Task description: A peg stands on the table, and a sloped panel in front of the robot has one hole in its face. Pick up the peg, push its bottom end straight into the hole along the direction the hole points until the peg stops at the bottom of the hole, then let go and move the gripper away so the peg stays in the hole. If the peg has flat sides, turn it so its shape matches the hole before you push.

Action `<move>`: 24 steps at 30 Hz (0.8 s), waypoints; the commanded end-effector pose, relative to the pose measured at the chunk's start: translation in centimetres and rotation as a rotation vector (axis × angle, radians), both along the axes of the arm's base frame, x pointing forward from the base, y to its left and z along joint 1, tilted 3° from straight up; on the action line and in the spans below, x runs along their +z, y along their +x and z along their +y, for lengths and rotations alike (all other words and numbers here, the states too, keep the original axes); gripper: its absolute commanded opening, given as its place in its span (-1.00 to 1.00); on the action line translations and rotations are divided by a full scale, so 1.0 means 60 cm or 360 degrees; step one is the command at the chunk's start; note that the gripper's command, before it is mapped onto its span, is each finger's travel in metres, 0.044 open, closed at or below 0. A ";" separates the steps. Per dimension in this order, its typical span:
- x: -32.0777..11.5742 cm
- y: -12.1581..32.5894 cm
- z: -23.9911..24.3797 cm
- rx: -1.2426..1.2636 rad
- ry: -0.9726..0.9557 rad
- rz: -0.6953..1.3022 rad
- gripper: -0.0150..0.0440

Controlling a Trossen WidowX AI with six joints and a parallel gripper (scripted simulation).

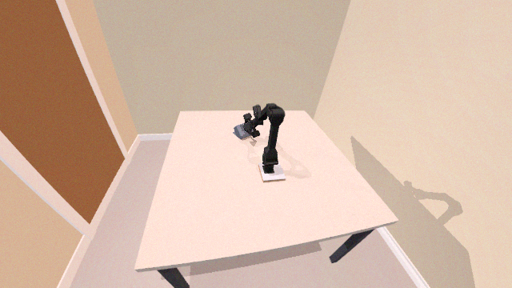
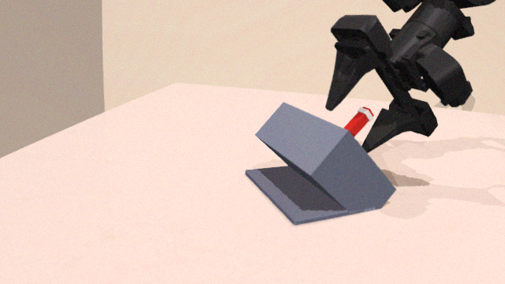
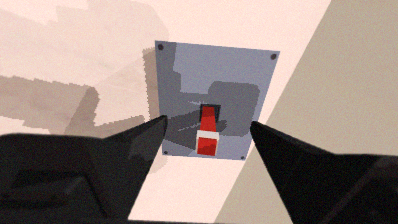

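Note:
The red peg (image 2: 356, 123) (image 3: 208, 122) with a white band near its top stands tilted in the square dark hole (image 3: 217, 111) of the sloped panel. Its lower end is inside the hole and hidden, so its depth cannot be told. The blue-grey panel (image 1: 241, 131) (image 2: 347, 173) (image 3: 230, 67) rests on its base plate. My gripper (image 1: 250, 127) (image 2: 347, 129) (image 3: 209, 122) is open, its fingers wide apart on either side of the peg's upper part, touching neither side of it. In the top view the peg cannot be made out.
The panel stands on the pale table (image 1: 208, 200) (image 2: 118, 205), toward its far edge. The arm's white base plate (image 1: 274, 176) is nearer the table's middle. Dark screws (image 3: 160, 47) sit at the panel's corners. Walls rise beyond the table.

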State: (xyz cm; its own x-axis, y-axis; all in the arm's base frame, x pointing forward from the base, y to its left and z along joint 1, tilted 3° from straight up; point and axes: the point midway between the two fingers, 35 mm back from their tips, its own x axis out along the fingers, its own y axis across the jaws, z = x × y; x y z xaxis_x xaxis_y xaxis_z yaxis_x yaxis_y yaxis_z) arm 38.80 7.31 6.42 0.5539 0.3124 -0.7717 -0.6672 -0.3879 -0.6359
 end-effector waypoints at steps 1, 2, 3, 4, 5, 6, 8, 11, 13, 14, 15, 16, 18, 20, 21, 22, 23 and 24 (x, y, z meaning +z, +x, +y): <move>0.008 -0.003 -0.002 0.0003 0.0001 -0.0006 1.00; 0.010 -0.004 -0.003 0.0002 0.0001 -0.0006 1.00; 0.012 -0.005 -0.004 0.0002 0.0000 -0.0006 1.00; 0.014 -0.006 -0.005 0.0002 0.0000 -0.0006 1.00; 0.016 -0.007 -0.006 0.0001 0.0000 -0.0006 1.00; 0.018 -0.008 -0.006 0.0001 0.0000 -0.0005 1.00; 0.022 -0.010 -0.008 0.0000 0.0000 -0.0005 1.00; 0.028 -0.014 -0.011 -0.0001 0.0000 -0.0005 1.00; 0.031 -0.016 -0.013 -0.0001 0.0000 -0.0004 1.00; 0.033 -0.017 -0.013 -0.0002 0.0000 -0.0004 1.00; 0.035 -0.018 -0.014 -0.0002 0.0000 -0.0004 1.00; 0.037 -0.020 -0.015 -0.0002 0.0000 -0.0004 1.00; 0.041 -0.022 -0.017 -0.0003 0.0000 -0.0004 1.00; 0.045 -0.024 -0.019 -0.0003 0.0000 -0.0003 1.00; 0.047 -0.026 -0.020 -0.0004 0.0000 -0.0003 1.00; 0.049 -0.027 -0.021 -0.0004 -0.0001 -0.0003 1.00; 0.051 -0.028 -0.021 -0.0004 -0.0001 -0.0003 1.00; 0.053 -0.029 -0.022 -0.0005 -0.0001 -0.0003 1.00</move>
State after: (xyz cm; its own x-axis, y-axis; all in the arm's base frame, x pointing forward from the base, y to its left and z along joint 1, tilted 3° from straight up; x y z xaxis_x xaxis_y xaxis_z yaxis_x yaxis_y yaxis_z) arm 37.21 6.08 9.02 0.5518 0.3075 -0.7752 -0.6743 -0.3824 -0.6317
